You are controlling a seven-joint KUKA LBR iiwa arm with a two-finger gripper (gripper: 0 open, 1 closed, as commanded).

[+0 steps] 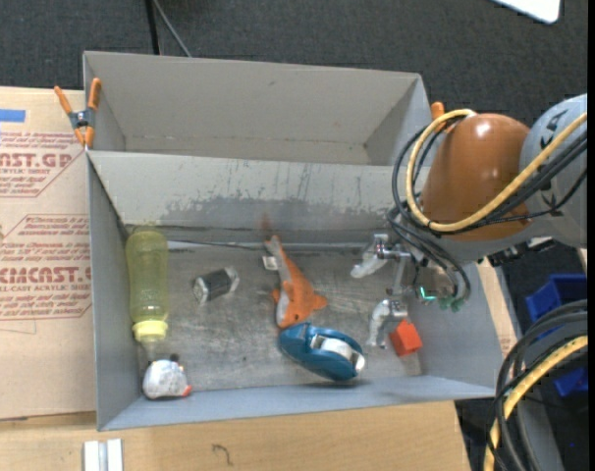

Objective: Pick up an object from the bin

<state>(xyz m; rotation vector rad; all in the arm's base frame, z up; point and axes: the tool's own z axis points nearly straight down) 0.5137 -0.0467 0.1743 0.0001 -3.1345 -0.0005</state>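
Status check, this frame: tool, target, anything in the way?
Tool open, low at right end of bin, nothing held. Small red-orange block beside one finger. Blue-and-white object close by.

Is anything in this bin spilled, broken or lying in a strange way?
Nothing looks spilled or broken. The yellow-green bottle lies on its side along the left wall of the bin, but that is normal for a loose thing in a bin.

One camera looks down on the bin [239,165] from fairly near, slightly sideways; the arm [479,170] enters from the right.
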